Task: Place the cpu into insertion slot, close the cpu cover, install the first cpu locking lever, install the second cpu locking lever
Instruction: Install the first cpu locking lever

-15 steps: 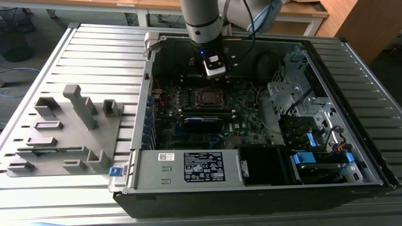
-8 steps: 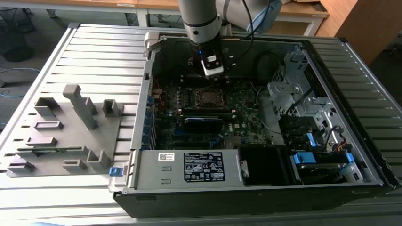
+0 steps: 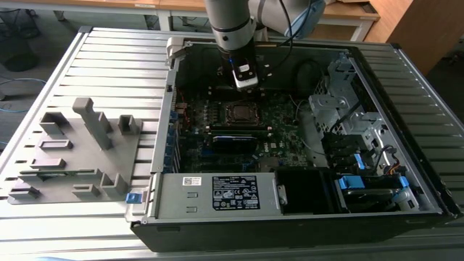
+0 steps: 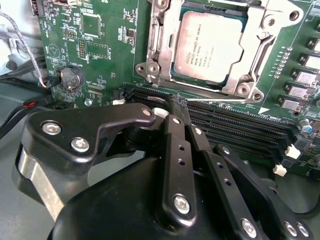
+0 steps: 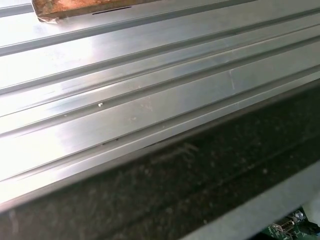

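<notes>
The cpu (image 4: 209, 47) lies flat in the insertion slot (image 4: 150, 70), its silver-grey top facing up. The cpu cover (image 4: 252, 67), a thin metal frame, lies down around the chip's edges. In the second wrist view my gripper (image 4: 180, 101) is shut, its black fingers (image 4: 176, 150) meeting at the tip with nothing between them. The tip hovers over the long memory slots just beside the socket. In the exterior view the gripper (image 3: 244, 88) hangs inside the open case, a little behind the insertion slot (image 3: 242, 112). Whether the locking levers are latched I cannot tell.
Long black memory slots (image 4: 240, 125), a coin battery (image 4: 71, 78) and loose cables (image 4: 20, 45) surround the socket. The case holds a power supply (image 3: 217, 193) at the front and a drive cage (image 3: 348, 109) on the exterior view's right. A grey fixture (image 3: 80, 147) stands on the ribbed table (image 5: 125, 100).
</notes>
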`<state>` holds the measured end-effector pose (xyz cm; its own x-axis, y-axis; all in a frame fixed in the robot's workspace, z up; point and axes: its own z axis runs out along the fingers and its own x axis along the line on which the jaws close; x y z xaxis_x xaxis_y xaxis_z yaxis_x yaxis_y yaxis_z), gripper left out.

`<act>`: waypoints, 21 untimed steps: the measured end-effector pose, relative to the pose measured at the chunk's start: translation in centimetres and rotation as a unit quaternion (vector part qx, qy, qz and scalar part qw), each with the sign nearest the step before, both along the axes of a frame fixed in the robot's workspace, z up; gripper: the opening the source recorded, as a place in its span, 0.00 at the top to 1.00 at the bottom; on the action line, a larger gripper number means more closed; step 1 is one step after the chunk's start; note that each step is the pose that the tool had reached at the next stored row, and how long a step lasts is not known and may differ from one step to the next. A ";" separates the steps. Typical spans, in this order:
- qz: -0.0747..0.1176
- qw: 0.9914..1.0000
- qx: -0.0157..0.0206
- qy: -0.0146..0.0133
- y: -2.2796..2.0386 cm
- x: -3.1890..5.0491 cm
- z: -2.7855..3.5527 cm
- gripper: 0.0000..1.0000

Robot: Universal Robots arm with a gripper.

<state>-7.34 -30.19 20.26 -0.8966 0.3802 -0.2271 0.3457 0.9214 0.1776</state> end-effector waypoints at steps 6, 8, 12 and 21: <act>0.000 1.000 0.003 -0.005 0.00 -0.01 -0.10 0.89; 0.000 1.000 0.004 -0.007 0.00 -0.01 -0.13 0.89; 0.000 1.000 0.004 -0.012 0.00 -0.06 -0.20 0.89; 0.000 1.000 0.005 -0.019 0.01 -1.06 -0.37 0.89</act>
